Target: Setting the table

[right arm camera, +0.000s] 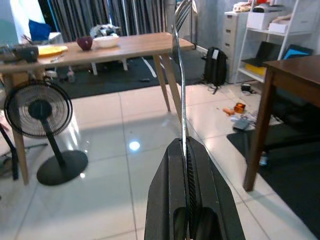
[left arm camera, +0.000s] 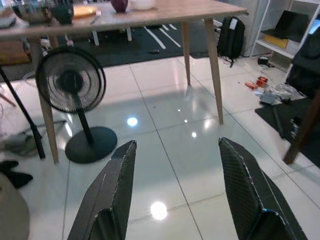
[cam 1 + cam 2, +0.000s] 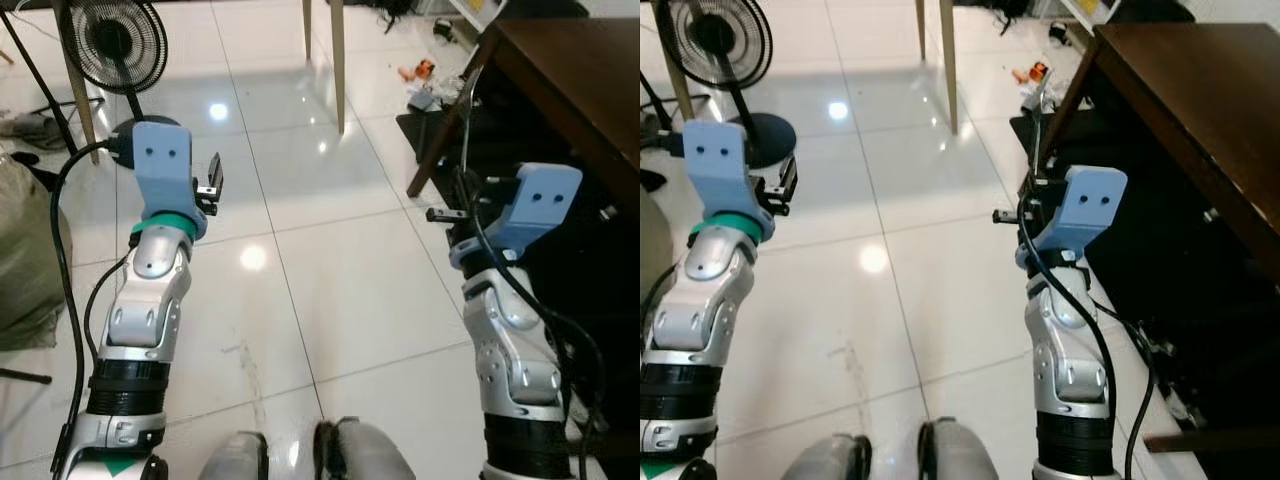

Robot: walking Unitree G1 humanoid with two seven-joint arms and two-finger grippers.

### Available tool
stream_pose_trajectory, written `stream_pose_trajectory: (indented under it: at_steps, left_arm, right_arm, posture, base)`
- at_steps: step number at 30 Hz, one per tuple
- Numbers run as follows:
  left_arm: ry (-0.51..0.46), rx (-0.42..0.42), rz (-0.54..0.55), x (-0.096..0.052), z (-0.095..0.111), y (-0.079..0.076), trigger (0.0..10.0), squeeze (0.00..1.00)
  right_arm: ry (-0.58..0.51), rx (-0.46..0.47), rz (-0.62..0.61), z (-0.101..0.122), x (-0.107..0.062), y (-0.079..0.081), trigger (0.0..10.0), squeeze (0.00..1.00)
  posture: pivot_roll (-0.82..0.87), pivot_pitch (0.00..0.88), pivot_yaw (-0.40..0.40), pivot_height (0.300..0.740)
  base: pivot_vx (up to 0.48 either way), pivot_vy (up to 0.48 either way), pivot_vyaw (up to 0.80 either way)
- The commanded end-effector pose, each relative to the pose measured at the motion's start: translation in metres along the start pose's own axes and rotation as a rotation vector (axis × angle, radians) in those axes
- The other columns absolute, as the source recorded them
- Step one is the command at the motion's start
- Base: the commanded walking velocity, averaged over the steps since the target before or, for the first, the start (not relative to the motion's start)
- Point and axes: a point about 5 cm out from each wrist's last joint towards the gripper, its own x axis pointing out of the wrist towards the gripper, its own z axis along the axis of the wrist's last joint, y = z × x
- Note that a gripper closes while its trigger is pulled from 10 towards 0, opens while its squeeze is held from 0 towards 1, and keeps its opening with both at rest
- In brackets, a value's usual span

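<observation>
My right gripper (image 1: 185, 146) is shut on a thin silver utensil (image 1: 179, 75), which stands up from between the fingers; I cannot tell whether its top end is a fork or a spoon. The same utensil (image 3: 1037, 115) rises in front of the dark table's corner. My left gripper (image 2: 177, 145) is open and empty, held over white floor tiles. Ahead stands a light wooden table (image 1: 125, 46) carrying a dark red bowl (image 1: 84, 43), a white bowl (image 1: 106, 41) and a yellow plate (image 1: 50, 50).
A dark brown table (image 3: 580, 70) is close on my right, above a black rug. A black standing fan (image 3: 112, 45) stands at the front left by a wooden table leg (image 3: 338, 60). Small clutter (image 3: 425, 75) lies on the floor; a greenish sack (image 3: 20, 260) sits at far left.
</observation>
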Motion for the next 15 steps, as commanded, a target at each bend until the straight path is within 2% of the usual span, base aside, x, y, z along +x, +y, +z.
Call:
stream_pose_trajectory:
  at_steps: [1,15]
  left_arm:
    - [0.017,0.002,-0.009,-0.0012,-0.0043,-0.0033,10.0,0.0]
    - [0.016,0.003,-0.01,-0.0011,-0.0042,-0.0028,10.0,0.0]
  right_arm:
    - [0.005,-0.004,-0.023,0.0002,-0.0014,-0.0061,10.0,0.0]
    - [0.007,-0.001,-0.034,-0.0003,-0.0017,-0.0068,10.0,0.0]
  posture:
    - [0.03,0.06,-0.01,0.74]
    - [0.03,0.061,-0.009,0.74]
  base:
    - [0.48,0.0,0.0]
    - [0.48,0.0,0.0]
